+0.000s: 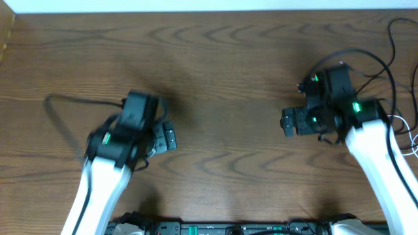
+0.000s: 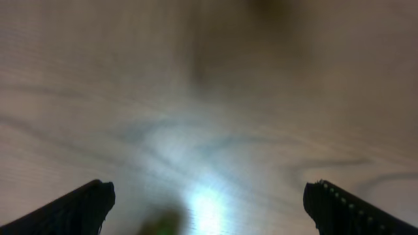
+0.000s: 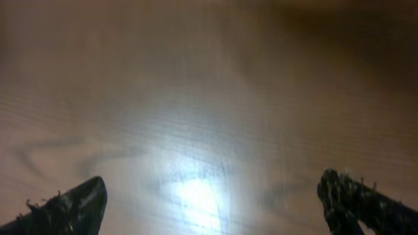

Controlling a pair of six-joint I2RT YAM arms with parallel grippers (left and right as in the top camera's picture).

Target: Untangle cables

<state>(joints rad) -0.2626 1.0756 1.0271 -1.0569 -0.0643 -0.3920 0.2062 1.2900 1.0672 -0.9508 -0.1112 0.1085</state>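
In the overhead view my left arm's own black cable [image 1: 65,99] arcs above the wooden table at the left, bending down beside the arm. Thin black cables [image 1: 392,40] loop at the far right, with a white cable [image 1: 406,125] beside my right arm. My left gripper [image 1: 168,138] is open and empty, to the right of the left cable. My right gripper [image 1: 288,122] is open and empty, to the left of the right cables. In the left wrist view the left gripper [image 2: 209,199] shows only blurred bare wood between its fingers. The right wrist view shows the same for the right gripper [image 3: 212,192].
The wooden table [image 1: 222,72] runs to a pale edge at the back. The arm bases and a black rail [image 1: 228,228] sit along the front edge. Thicker black arm cables [image 1: 346,55] arc over my right wrist.
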